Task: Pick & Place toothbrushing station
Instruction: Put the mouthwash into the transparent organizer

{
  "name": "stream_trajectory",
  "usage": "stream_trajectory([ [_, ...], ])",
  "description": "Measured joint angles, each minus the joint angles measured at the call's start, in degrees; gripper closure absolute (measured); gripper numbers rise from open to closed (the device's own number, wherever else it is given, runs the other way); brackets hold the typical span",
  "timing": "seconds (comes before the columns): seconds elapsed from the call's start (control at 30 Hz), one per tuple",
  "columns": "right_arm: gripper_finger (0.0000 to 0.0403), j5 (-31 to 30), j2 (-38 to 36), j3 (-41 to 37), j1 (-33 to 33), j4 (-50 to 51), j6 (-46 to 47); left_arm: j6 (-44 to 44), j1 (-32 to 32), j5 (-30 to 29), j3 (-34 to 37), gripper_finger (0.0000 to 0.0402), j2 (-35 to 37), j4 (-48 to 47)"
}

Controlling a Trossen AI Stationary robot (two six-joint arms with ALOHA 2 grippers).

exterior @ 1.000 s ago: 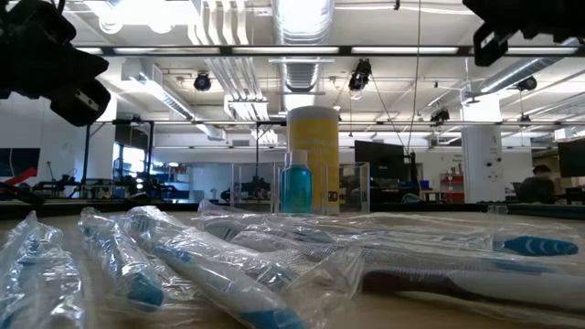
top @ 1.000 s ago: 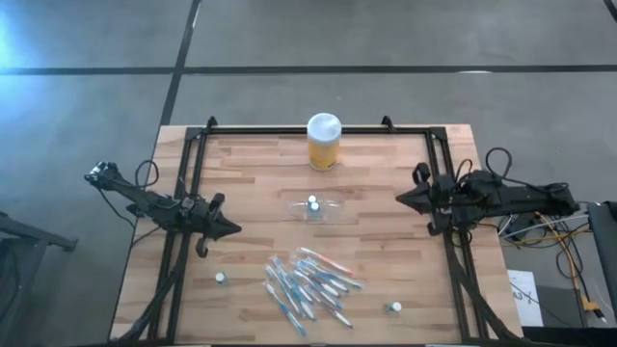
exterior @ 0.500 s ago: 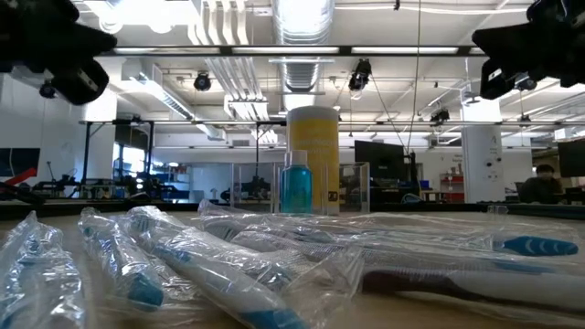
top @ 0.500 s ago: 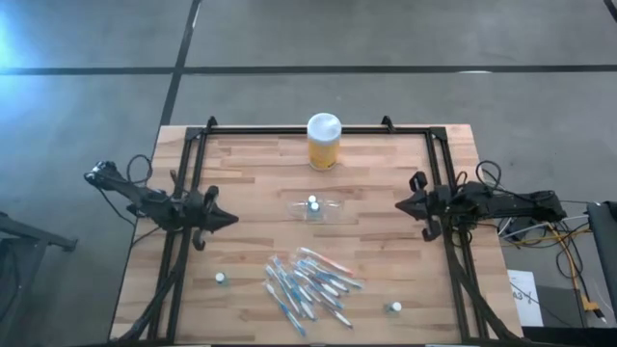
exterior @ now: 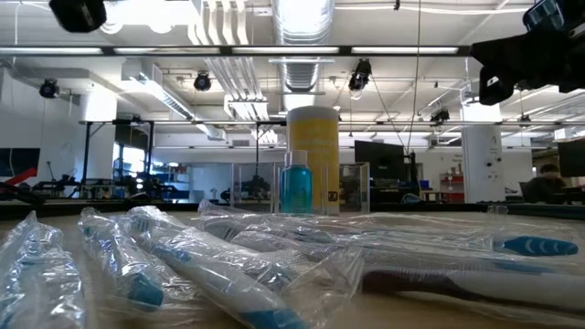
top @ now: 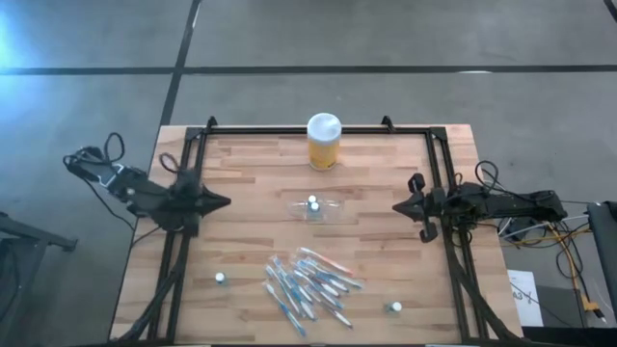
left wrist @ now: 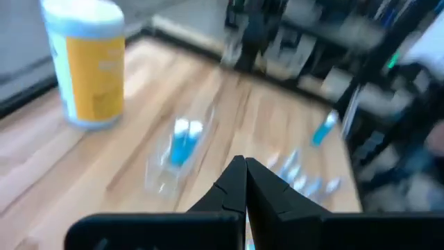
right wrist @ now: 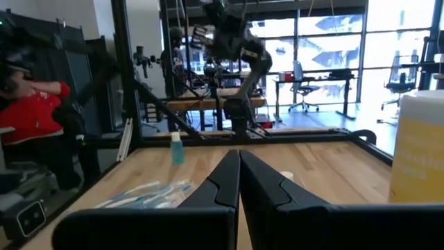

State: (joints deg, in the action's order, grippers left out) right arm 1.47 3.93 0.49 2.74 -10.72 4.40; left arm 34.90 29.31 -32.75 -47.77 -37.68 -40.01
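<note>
My left claw (top: 224, 201) is clenched tight, its two fingers pressed tip to tip with nothing between them, and it hangs over the left edge of the tabletop (top: 386, 183), pointing inward toward the middle. My right claw (top: 398, 206) is likewise clenched on nothing, poised over the right edge and pointing in from the opposite side. Between the two, near the middle of the tabletop, sits the toothbrushing station (top: 315, 208), a clear plastic holder that barely shows against the wood, with two small blue bottles (top: 312, 203) standing in it; both claws are well apart from it. Beyond it, at the middle of the far edge, stands a yellow jar (top: 323, 143) with a white lid. Toward the near edge lies a heap of wrapped toothbrushes (top: 310, 285) with blue and orange handles, spread in a loose fan. Two more small bottles stand apart from the heap, one near the near-left corner (top: 221, 279) and one near the near-right corner (top: 394, 307). From my right wrist I can see a person in a red top (right wrist: 38, 118) off beyond the tabletop's edge.
</note>
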Motion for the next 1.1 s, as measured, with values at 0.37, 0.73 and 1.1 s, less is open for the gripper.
stream_trajectory([
  [0.37, 0.0394, 0.0, 0.0, 0.0, 0.0, -0.1, -1.6, 36.8, 6.9, 11.8, -29.2, 0.0389, -33.8, -47.8],
  [0.73, 0.0394, -0.1, -0.1, 0.0, 0.0, -0.2, -1.6, 49.7, 20.4, 8.4, -34.4, 0.0347, -43.0, -48.9],
  [1.1, 0.0394, -0.1, -0.1, 0.0, 0.0, -0.5, -0.1, 61.8, 21.7, 14.6, -33.4, 0.0269, -46.9, -43.8],
])
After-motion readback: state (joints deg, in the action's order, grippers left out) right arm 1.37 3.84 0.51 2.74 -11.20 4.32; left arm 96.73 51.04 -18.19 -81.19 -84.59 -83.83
